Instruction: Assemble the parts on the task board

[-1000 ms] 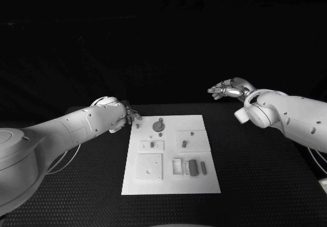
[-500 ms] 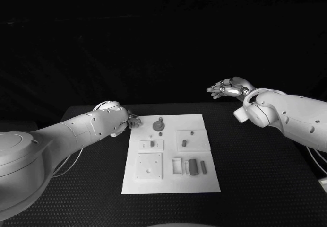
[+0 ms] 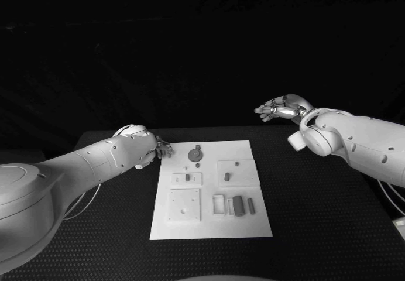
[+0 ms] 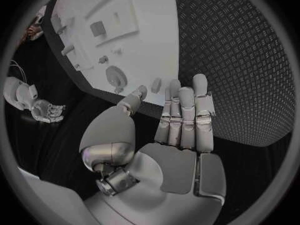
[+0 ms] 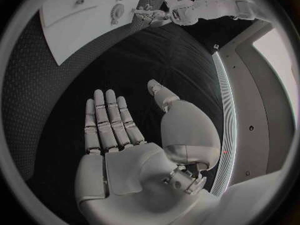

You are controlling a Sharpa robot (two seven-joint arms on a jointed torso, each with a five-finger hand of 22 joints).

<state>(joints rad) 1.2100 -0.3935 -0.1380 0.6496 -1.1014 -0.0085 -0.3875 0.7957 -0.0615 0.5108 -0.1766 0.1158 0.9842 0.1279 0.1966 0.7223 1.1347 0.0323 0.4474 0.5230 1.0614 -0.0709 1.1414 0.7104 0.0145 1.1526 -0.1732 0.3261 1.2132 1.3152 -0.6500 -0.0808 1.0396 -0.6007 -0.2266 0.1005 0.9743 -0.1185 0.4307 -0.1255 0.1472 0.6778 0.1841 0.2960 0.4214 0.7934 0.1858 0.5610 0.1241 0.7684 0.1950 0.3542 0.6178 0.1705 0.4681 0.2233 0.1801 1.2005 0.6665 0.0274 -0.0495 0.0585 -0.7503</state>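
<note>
The flat white task board [image 3: 211,190] lies in the middle of the black table [image 3: 329,199]. Small grey parts sit on it, like a round grey disc [image 3: 196,155] near the far edge and a short grey bar [image 3: 239,206] near the front. The silver left hand [image 3: 160,148] hangs at the board's far left corner, fingers bent and holding nothing, probably to grasp the small grey peg there. The silver right hand [image 3: 278,109] floats far away, empty and spread wide, leaving room.
</note>
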